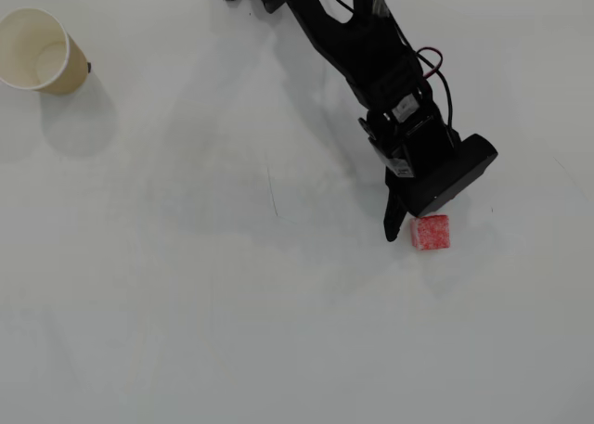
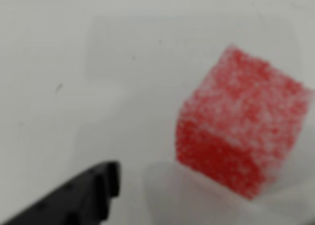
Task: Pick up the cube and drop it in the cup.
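The small red cube [image 1: 430, 232] with whitish speckles lies on the white table at the right of the overhead view. My black gripper [image 1: 418, 220] hangs just over it, open. One finger [image 1: 391, 223] points down at the cube's left side with a thin gap between them; the other finger is hidden under the gripper's body. In the wrist view the cube [image 2: 241, 126] is large and blurred at the right, and one black fingertip [image 2: 93, 193] shows at the bottom left, apart from it. The cream cup [image 1: 39, 50] stands upright at the far top left, with nothing in it.
The white table [image 1: 232, 303] is bare apart from a thin dark scratch [image 1: 272, 190] near the middle. The black arm [image 1: 353, 44] with red and black wires reaches in from the top edge.
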